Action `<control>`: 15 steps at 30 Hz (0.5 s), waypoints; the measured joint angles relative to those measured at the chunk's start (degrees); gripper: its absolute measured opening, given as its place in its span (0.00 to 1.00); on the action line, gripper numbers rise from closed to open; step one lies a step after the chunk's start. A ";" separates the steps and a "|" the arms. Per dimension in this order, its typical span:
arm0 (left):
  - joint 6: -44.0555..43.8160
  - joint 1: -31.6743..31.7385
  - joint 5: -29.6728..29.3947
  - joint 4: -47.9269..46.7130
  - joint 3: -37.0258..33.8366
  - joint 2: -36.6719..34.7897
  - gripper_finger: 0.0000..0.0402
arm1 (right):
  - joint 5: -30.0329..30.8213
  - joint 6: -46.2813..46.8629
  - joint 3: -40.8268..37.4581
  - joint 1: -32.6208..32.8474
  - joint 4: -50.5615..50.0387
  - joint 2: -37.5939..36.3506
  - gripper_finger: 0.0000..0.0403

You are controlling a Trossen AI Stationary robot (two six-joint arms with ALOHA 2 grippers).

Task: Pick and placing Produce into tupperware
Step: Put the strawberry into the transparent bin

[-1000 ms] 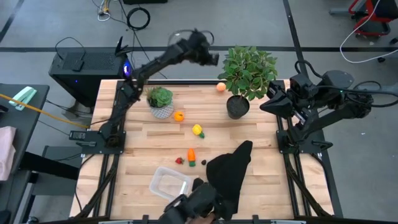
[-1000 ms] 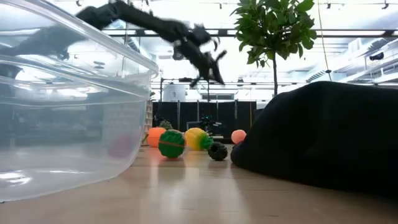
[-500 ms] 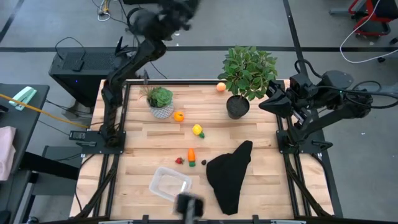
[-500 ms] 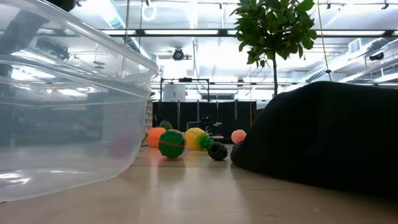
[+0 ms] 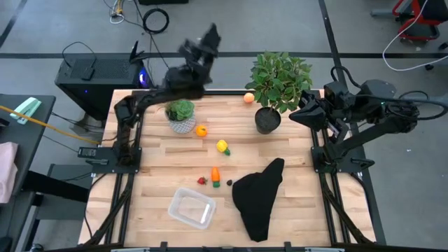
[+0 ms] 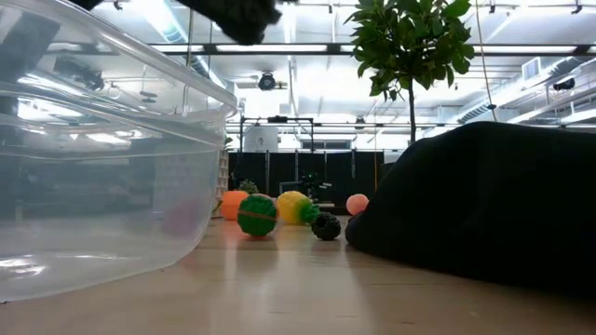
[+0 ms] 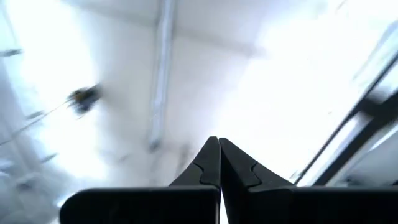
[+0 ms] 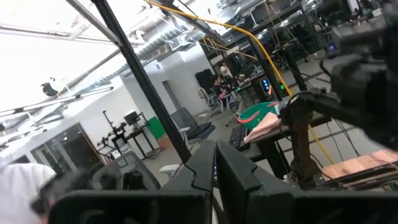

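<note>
The left gripper [image 5: 210,33], clenched empty, has been swung up above the table's far edge. The tupperware [image 5: 192,208] is set near the front edge, long axis slanting left-right. The right gripper [image 5: 297,116] is clenched.

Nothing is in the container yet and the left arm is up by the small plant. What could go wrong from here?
1. The left hand is raised at the table's far edge, beside the small potted plant in the white pot; coming down to the orange toy fruit close by, the arm could knock the plant over.
2. The tiny red toy piece and orange toy carrot lie close together, so a grasp may nudge one away from the clear plastic tupperware.
</note>
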 joint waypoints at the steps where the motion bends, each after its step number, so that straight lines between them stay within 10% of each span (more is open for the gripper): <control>1: 2.17 -0.54 -0.19 0.03 -3.88 -1.50 0.00 | -0.02 0.13 0.00 0.00 -0.02 0.00 0.06; 15: 8.21 4.42 5.59 -0.88 -54.20 -41.32 0.00 | 0.68 -0.81 0.00 -0.02 0.03 0.24 0.06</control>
